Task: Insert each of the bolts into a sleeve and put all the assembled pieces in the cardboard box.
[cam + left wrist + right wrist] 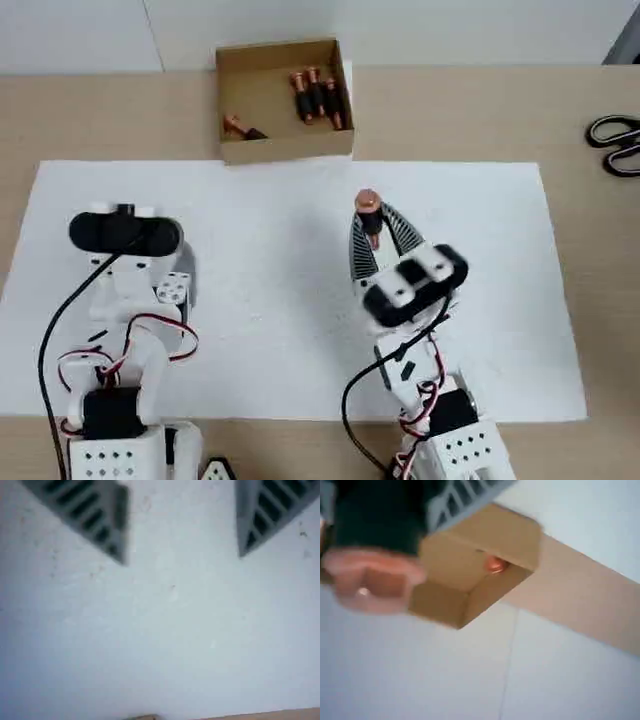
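My right gripper (pixel 372 232) hangs over the white sheet, a little short of the cardboard box (pixel 232 98), shut on an assembled piece (pixel 369 213): a copper bolt in a black sleeve, its copper head toward the box. The right wrist view has that piece (pixel 370 577) close up, with the box (pixel 445 605) beyond it. Several assembled pieces (pixel 318 95) lie inside the box, one more (pixel 240 128) near its front left corner. My left gripper (pixel 180 530) is open over bare white sheet, its fingers (pixel 85 510) spread wide apart with nothing between them.
A white sheet (pixel 280 290) covers the middle of the wooden table (pixel 100 110). Scissors (pixel 615 145) lie at the table's far right edge. The left arm (pixel 125 235) stands folded at the near left.
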